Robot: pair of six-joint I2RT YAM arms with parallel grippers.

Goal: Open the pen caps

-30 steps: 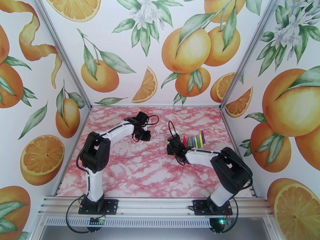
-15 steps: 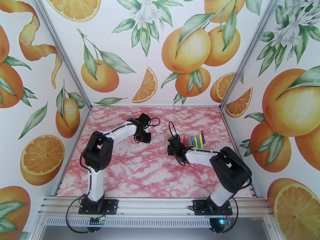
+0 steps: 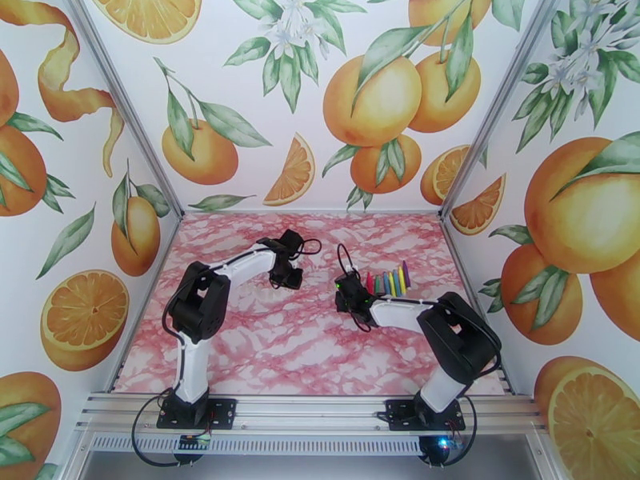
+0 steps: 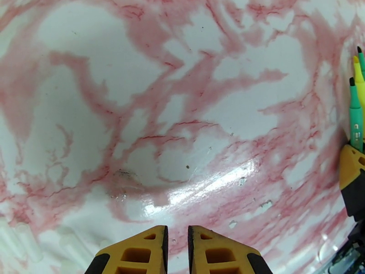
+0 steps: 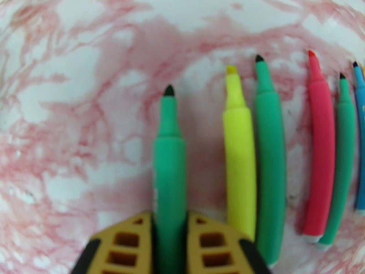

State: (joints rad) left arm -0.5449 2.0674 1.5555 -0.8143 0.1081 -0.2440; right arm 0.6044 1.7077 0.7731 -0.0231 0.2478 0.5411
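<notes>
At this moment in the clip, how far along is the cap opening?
Done, apparently: the row's yellow pen and red pen show bare nibs. In hand: the right tool grips a green pen, nib also exposed. Remaining: unclear; the purple pens are too small to judge, and the left tool hovers empty.

My right pincer (image 5: 169, 219) grips the held marker pen (image 5: 169, 142), its tip pointing straight ahead of me. Just right of it on the table (image 5: 68, 110) lies the second marker pen (image 5: 238, 160), with the third marker pen (image 5: 270, 170) tight beside that. Farther right, past a gap, come the fourth marker pen (image 5: 321, 151), the fifth marker pen (image 5: 343, 160) and the sixth marker pen (image 5: 360, 124), all with tips ahead. My left pincer (image 4: 177, 245) hangs over bare table, fingers nearly together, the marker row (image 3: 388, 282) off to its right.
</notes>
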